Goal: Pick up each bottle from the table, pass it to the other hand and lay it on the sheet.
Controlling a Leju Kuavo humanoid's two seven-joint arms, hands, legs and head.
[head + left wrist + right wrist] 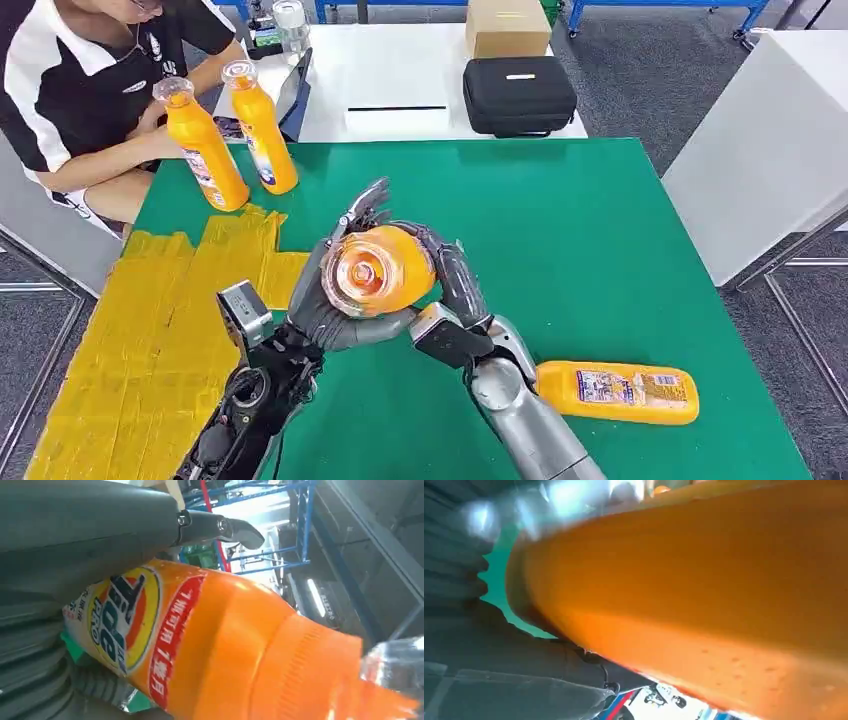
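Observation:
Above the middle of the green table (600,220), my right hand clasps one orange detergent bottle (377,270), its clear cap pointing up at the head camera. My left hand (328,305) is open beside it at the left and below. My right hand (453,272) cups it from the right. The left wrist view shows the bottle's (225,645) label close under the grey thumb (100,530). In the right wrist view, the bottle's body (704,595) lies against the palm (499,680). The yellow sheet (150,330) covers the table's left part.
Two more orange bottles (205,150) (262,130) stand upright at the sheet's far end. Another bottle (618,392) lies on its side at the front right. A seated person (90,90) is at the far left corner. Behind stands a white table with a black case (518,95) and a cardboard box (507,27).

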